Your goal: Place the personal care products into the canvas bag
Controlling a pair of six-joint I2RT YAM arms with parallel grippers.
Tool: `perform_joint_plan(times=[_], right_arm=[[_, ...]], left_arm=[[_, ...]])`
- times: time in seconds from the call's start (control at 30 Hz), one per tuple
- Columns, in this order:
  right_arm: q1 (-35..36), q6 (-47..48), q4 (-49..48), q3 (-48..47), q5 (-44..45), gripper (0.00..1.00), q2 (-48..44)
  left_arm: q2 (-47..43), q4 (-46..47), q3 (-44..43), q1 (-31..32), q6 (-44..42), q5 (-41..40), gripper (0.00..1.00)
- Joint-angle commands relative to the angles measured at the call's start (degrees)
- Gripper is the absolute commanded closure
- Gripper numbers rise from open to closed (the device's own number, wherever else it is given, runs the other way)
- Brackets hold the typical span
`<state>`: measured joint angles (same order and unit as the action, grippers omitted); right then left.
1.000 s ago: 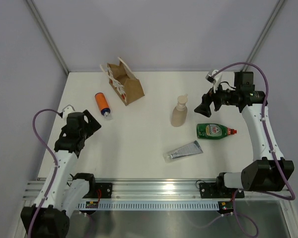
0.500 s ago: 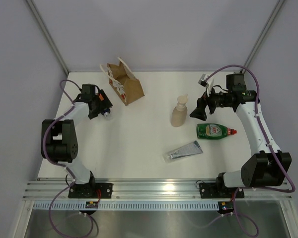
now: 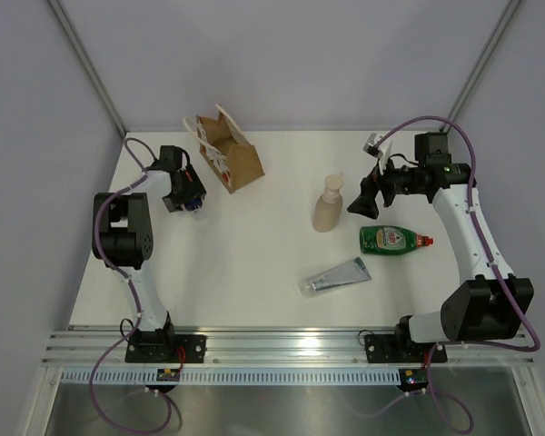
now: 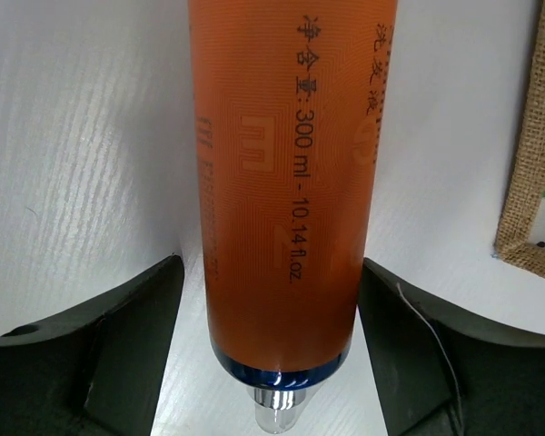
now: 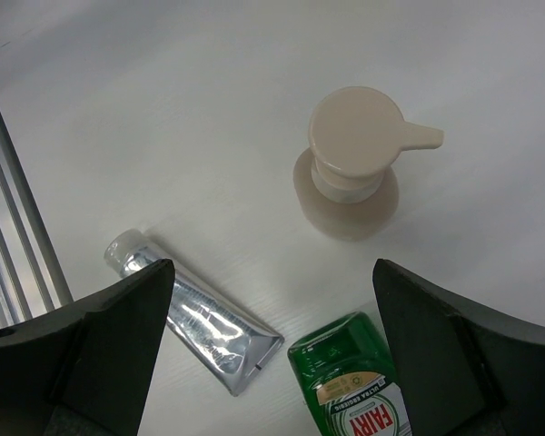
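The orange bottle (image 4: 282,182) lies on the table, its clear cap toward the wrist camera. My left gripper (image 4: 271,272) is open and straddles it, one finger on each side; a thin gap shows on the left. In the top view this gripper (image 3: 187,193) hides most of the bottle. The canvas bag (image 3: 232,154) stands just right of it, and its edge (image 4: 536,182) shows in the left wrist view. My right gripper (image 3: 359,202) is open and empty above the table (image 5: 272,272). The beige pump bottle (image 3: 327,207) (image 5: 354,154) stands upright. The green bottle (image 3: 392,240) (image 5: 363,391) and silver tube (image 3: 338,276) (image 5: 195,322) lie flat.
The white table (image 3: 254,245) ends in a metal rail (image 3: 282,343) at the near edge, with grey walls on the other sides. The rail also shows at the left of the right wrist view (image 5: 9,209).
My left arm has swung from the near left out to the orange bottle and now straddles it. My right gripper has shifted a little left toward the pump bottle.
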<state>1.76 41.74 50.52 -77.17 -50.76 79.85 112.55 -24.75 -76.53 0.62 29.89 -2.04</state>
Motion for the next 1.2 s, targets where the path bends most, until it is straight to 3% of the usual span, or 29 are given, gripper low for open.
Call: perform_joint_plan(times=[0.0,0.13,0.3,0.4,0.43,0.53,0.67,0.97,1.17], right_arm=[[0.3,0.6,0.0,-4.0,-3.0,0.01,0.7],[0.3,0.5,0.4,-5.4,-3.7,0.00,1.0],[0.3,0.5,1.4,-6.5,-4.5,0.00,0.7],[0.3,1.9,3.1,-7.8,-5.0,0.00,0.3],[0.3,2.7,3.7,-8.3,-5.4,0.00,0.2],[0.5,14.4,11.6,-10.5,-8.0,0.01,0.0],[1.8,29.3,20.2,-13.0,-9.8,0.01,0.1],[11.1,52.8,28.4,-12.8,-7.3,0.01,1.8],[21.1,64.9,23.7,-8.4,-4.4,0.01,2.8]], left_arm=[[0.9,-0.6,-2.7,-0.4,-1.1,-2.5,0.22],[2.5,-0.9,-3.4,-0.4,-1.8,-2.1,0.22],[3.8,-1.3,-4.7,-0.4,-1.8,-0.1,0.31],[3.1,-1.8,-4.8,-0.4,-1.9,2.2,0.47],[2.7,-1.9,-4.6,-0.4,-1.9,3.9,0.58],[-0.2,-2.3,-3.1,-0.4,-2.6,10.0,0.82],[-7.1,-1.7,1.8,-0.4,-4.5,19.3,0.98],[-26.5,-5.0,17.5,-0.4,-3.7,39.6,1.00],[-33.5,-7.2,23.2,2.0,-0.5,54.7,1.00]])
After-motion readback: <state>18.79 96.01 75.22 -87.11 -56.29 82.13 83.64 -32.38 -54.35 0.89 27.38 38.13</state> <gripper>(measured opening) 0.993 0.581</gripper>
